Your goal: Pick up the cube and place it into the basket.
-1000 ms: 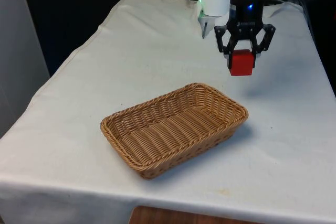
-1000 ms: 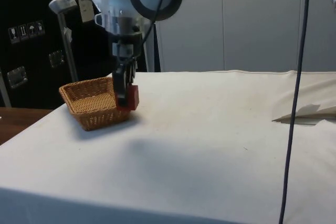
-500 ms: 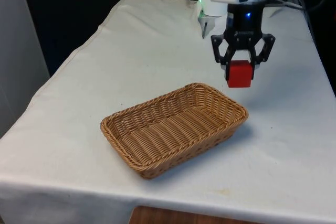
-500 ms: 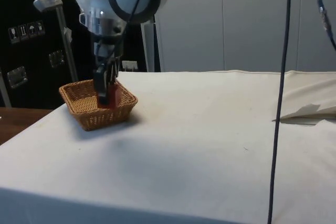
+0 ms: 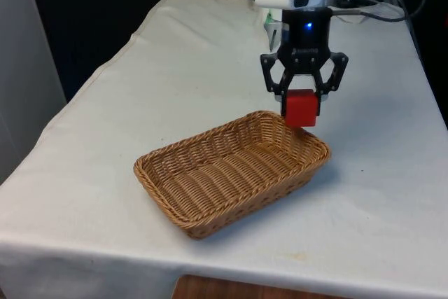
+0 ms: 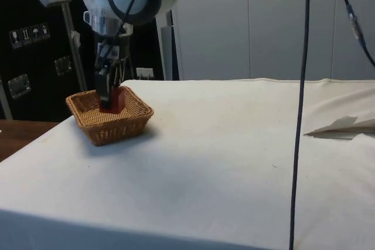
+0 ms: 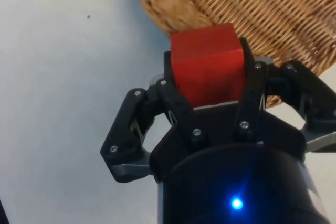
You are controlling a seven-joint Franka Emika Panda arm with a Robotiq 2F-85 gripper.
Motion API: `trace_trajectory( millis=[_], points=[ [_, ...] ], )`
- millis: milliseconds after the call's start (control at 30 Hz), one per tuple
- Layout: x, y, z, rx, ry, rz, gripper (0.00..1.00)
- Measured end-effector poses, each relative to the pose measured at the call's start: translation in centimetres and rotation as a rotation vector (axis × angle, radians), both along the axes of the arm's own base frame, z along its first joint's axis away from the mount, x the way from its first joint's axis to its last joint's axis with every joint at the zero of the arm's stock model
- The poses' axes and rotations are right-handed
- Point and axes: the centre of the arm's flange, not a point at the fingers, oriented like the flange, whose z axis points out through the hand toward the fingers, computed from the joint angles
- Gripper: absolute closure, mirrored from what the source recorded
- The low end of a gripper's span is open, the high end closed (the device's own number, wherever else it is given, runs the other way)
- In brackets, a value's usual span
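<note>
My black gripper (image 5: pixel 302 99) is shut on a red cube (image 5: pixel 301 108) and holds it in the air. The cube hangs just above the far corner of a brown wicker basket (image 5: pixel 210 176), on the front view's right. In the side view the cube (image 6: pixel 113 100) sits low over the basket (image 6: pixel 123 127), between its walls as seen from there. The wrist view has the cube (image 7: pixel 207 62) clamped between both fingers (image 7: pixel 176 106), over the basket's woven rim (image 7: pixel 168 11). The basket holds nothing.
White cloth (image 5: pixel 175 68) covers the whole table. It is rumpled and folded up at the side view's right. A dark cable (image 6: pixel 300 115) hangs down in front of the side camera. The table's front edge runs close below the basket.
The gripper carried the cube toward the front view's left and nearer the camera, from beside the basket to over its far corner. Its grip on the cube is unchanged.
</note>
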Motion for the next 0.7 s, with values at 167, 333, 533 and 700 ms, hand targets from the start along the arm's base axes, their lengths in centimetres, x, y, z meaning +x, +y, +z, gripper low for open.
trace_trajectory(
  millis=[167, 333, 533, 700],
  points=[
    [0.9, -1.3, 0.2, 0.005, -0.014, -0.007, 0.99],
    [1.9, -2.4, 0.5, 0.009, -0.031, -0.013, 0.99],
    [2.8, -3.4, 0.6, 0.013, -0.045, -0.021, 0.99],
    [3.7, -4.5, -0.1, 0.016, -0.051, -0.028, 0.99]
  ],
)
